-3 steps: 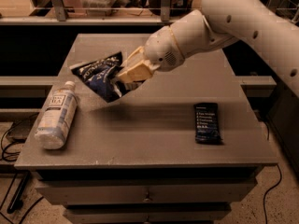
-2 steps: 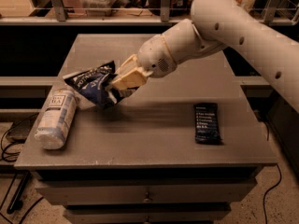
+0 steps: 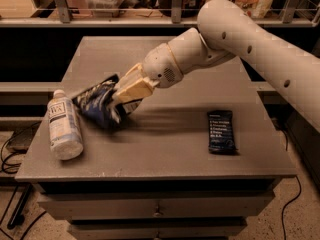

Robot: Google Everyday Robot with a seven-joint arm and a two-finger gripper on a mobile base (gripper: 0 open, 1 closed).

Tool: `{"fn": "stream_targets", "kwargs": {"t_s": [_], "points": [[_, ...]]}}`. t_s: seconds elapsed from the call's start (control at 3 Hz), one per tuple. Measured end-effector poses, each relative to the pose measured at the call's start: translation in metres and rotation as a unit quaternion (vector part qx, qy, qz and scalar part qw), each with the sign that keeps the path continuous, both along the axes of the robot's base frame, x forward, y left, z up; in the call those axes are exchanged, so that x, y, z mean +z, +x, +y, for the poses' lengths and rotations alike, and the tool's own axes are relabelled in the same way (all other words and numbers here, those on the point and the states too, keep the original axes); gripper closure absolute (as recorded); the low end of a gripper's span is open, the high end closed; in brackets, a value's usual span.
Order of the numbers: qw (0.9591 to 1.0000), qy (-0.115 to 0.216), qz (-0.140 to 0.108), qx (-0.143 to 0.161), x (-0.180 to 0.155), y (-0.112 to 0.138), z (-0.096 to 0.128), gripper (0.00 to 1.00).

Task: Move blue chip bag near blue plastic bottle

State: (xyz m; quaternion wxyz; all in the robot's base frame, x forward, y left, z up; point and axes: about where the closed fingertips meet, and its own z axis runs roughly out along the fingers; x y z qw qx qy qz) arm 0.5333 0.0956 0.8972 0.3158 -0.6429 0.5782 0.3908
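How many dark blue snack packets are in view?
2. The blue chip bag is being let go by the end effector beside the blue plastic bottle; the bar wrapper lies flat on the table, apart from both.

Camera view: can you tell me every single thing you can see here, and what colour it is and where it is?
table: one, grey, in the middle, with drawers below
blue plastic bottle: one, clear pale blue with a white cap, lying on the table's left side
blue chip bag: one, dark blue with white print, just right of the bottle
bar wrapper: one, dark blue, flat on the table's right side
cables: a few, black, on the floor at the left
shelf: one, behind the table, holding blurred items
robot arm: one, white, reaching in from the upper right
tool: one, beige, opening to let go of the chip bag
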Motion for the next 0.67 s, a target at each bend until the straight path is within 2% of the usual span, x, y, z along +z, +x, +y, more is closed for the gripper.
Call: {"fn": "stream_targets", "kwargs": {"t_s": [0.33,0.67], "points": [[1.0,0.0,0.0,0.002,-0.0001,-0.0011,0.0022,0.04],[1.0,0.0,0.0,0.004,-0.0002,-0.0017,0.0033,0.0]]}}
